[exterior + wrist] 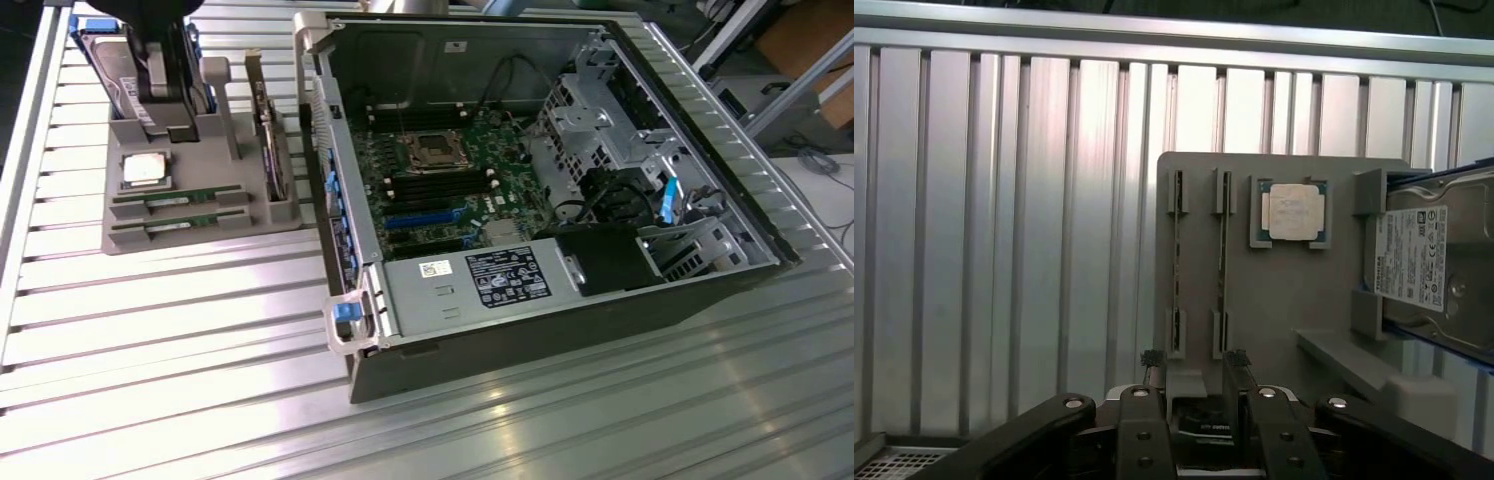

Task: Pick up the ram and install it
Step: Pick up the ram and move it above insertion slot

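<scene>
Two ram sticks (178,195) (178,222), thin and green, stand on edge in slots of a grey holder (200,160) at the exterior view's left. In the wrist view they appear as two narrow parallel strips (1177,262) (1222,262). My gripper (163,85) hangs above the holder, in line with the ram sticks. In the wrist view the gripper (1194,372) is open, its fingers (1151,385) apart with nothing between them, well above the sticks and touching neither. The open computer case (350,250) shows the motherboard (441,180) with black memory slots.
A square silver CPU (1292,212) and a silver hard drive (1429,258) share the holder. Inside the case are a power supply (494,280), drive cages (601,120) and cables. Everything rests on a ribbed aluminium table (160,330).
</scene>
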You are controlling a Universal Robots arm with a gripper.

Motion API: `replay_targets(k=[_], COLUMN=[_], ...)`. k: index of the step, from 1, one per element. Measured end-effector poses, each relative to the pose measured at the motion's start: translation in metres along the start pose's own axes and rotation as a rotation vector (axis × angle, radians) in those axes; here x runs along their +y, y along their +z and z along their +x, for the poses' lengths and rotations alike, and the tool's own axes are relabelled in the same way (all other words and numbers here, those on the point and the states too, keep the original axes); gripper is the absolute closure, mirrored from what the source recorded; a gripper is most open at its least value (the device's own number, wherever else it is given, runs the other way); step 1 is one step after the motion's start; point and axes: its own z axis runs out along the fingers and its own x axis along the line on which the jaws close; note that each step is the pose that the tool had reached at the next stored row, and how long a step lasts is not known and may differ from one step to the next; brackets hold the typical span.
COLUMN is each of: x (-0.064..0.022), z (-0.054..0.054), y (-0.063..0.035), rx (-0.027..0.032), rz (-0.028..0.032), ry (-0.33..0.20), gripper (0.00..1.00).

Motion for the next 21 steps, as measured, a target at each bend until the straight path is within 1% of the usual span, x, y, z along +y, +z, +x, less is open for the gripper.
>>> replay_targets(k=[11,21], x=[0.0004,0.0011], z=[0.001,0.002], y=[0.0070,0.0110], rx=[0.0006,0.0011], rz=[-0.0003,-0.0007], ry=[-0.015,-0.025], gripper=[0.64,0.64])
